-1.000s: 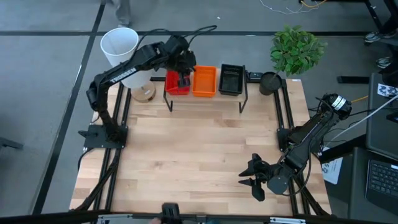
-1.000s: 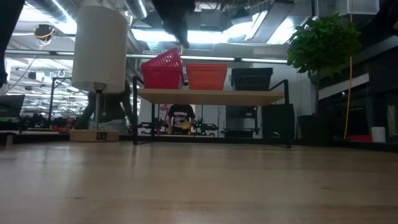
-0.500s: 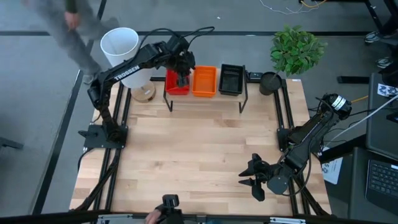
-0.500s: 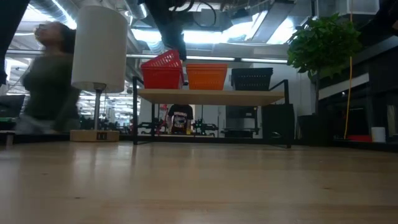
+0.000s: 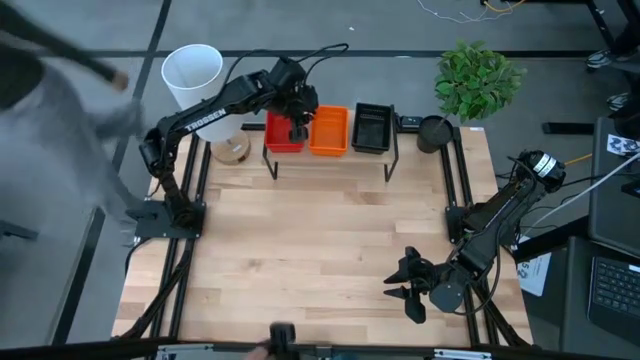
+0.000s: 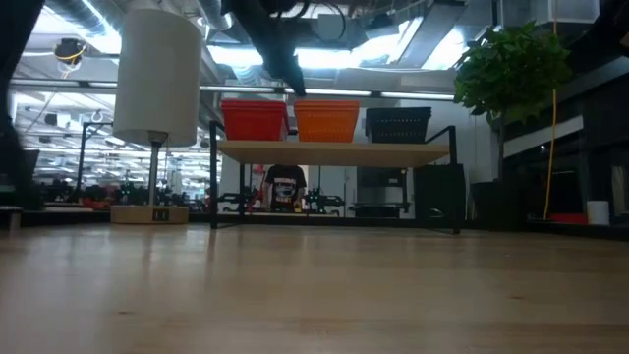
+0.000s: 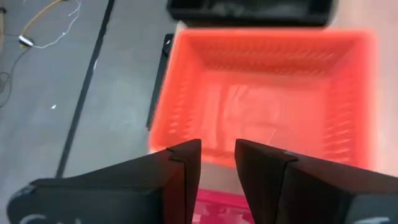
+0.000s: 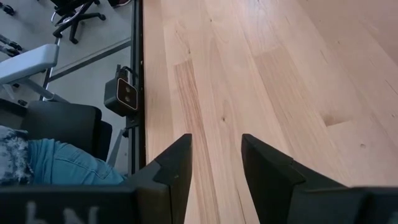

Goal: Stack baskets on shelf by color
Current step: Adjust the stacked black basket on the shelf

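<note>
At the near right corner of the table, the right gripper hangs low over the wood beside the table's edge, its jaws spread with only bare boards showing between them in the right wrist view. Beyond it the wooden surface runs back to the shelf, which stands at the far edge on thin black legs. On the shelf's light top board three groups of baskets sit side by side in a row: the red baskets at the left end, the orange baskets in the middle, just beside the red, and the black baskets at the right end, a small gap away. From table height the red, orange and black sets all sit level on the board. The left gripper reaches over the shelf, above the seam between the red and orange baskets; its jaws stand slightly apart and pinch nothing, and the left wrist view looks past them down into the orange basket with a strip of red rim below. A white lamp stands at the far left corner, and a potted plant at the far right.
</note>
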Robot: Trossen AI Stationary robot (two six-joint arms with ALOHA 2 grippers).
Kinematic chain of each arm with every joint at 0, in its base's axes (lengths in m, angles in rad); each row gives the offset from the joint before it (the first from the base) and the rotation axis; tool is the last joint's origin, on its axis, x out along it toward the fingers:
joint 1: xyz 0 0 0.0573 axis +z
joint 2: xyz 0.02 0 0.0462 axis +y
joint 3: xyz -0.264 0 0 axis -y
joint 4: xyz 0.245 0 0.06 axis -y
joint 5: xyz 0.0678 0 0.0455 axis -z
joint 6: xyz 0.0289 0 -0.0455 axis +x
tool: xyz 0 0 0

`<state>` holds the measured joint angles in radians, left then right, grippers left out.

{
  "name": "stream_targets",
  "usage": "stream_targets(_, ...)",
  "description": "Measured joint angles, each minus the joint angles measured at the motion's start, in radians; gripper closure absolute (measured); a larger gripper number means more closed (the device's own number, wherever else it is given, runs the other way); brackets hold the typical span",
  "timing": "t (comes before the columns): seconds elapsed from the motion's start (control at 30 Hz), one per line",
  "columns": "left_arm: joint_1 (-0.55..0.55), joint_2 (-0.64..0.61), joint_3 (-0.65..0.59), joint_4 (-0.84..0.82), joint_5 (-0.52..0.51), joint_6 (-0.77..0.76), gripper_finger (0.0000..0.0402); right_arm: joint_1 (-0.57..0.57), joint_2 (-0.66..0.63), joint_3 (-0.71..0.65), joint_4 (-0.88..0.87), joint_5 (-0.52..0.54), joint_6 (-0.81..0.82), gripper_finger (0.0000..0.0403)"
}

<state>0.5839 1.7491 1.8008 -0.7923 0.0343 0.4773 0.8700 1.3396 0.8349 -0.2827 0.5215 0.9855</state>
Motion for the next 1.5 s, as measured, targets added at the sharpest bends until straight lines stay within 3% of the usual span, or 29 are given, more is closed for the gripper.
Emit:
stream_targets(0.3, -0.229, -0.113, 0.001, -0.204, 0.036, -0.212, 0.031, 0.002, 0.0, 0.0, 0.004, -0.025, -0.031, 0.0265)
stream_targets(0.4, -0.304, -0.127, 0.001, -0.197, 0.027, -0.214, 0.031, 0.001, 0.0, 0.0, 0.022, 0.032, 0.003, 0.0265)
stream_targets(0.53, -0.337, -0.084, 0.002, -0.121, -0.058, -0.166, 0.031, -0.027, 0.0, 0.0, 0.024, 0.096, 0.005, 0.0265)
stream_targets(0.73, -0.341, -0.049, 0.001, -0.139, -0.065, -0.156, 0.031, -0.114, -0.033, 0.0, 0.006, 0.167, -0.085, 0.0265)
stream_targets(0.93, -0.378, -0.069, 0.002, -0.245, -0.041, -0.161, 0.031, -0.348, -0.122, 0.102, -0.04, 0.127, -0.405, 0.0265)
stream_targets(1.03, -0.392, -0.069, 0.001, -0.362, -0.041, -0.192, 0.031, -0.503, -0.125, 0.269, -0.273, 0.116, -0.521, 0.0266)
stream_targets(1.17, -0.417, -0.071, 0.001, -0.518, -0.041, -0.254, 0.031, -0.687, -0.09, 0.472, -0.609, 0.113, -0.54, 0.0273)
stream_targets(1.37, -0.46, -0.138, 0.0, -0.726, -0.062, -0.369, 0.032, -0.887, -0.007, 0.634, -0.754, -0.054, -0.638, 0.0281)
stream_targets(1.5, -0.509, -0.275, -0.067, -0.683, -0.124, -0.442, 0.0328, -1.023, 0.08, 0.702, -0.815, -0.155, -0.779, 0.0282)
